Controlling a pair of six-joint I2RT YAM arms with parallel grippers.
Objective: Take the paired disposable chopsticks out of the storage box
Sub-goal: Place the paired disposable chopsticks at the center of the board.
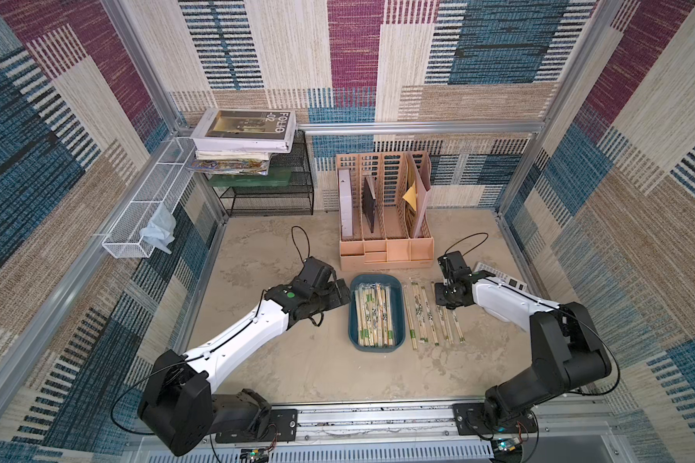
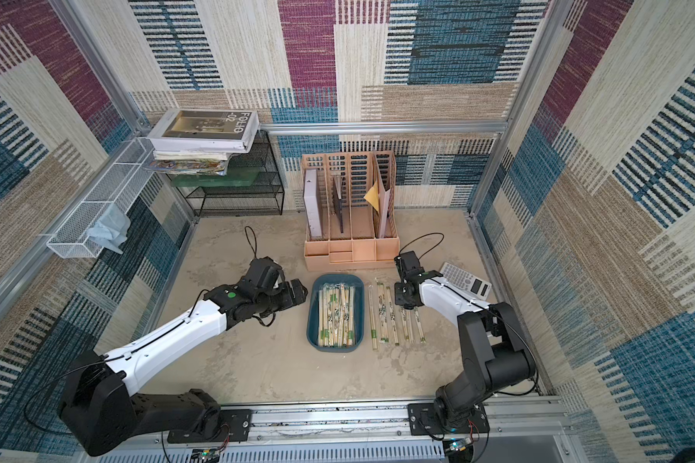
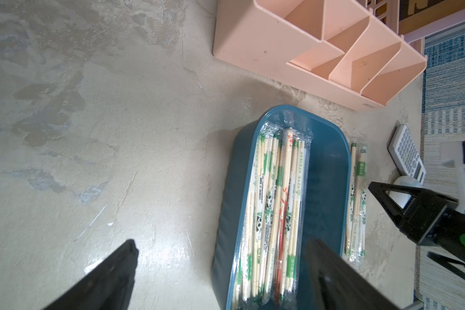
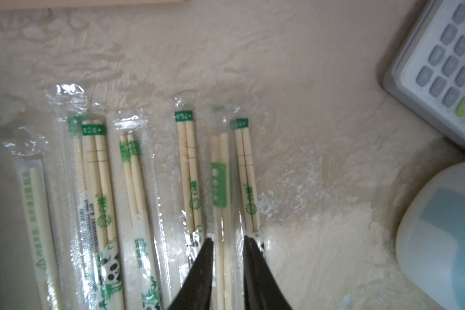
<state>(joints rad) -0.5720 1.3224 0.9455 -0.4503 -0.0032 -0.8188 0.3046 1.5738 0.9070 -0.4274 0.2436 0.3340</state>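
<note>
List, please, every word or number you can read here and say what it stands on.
"FOLIO -02": cover of the white book topping the stack of books on the black mesh rack.
Green print on the clear-wrapped pale bamboo chopstick pairs: too blurred to read.
Keys of the grey calculator: blurred, unreadable.
</note>
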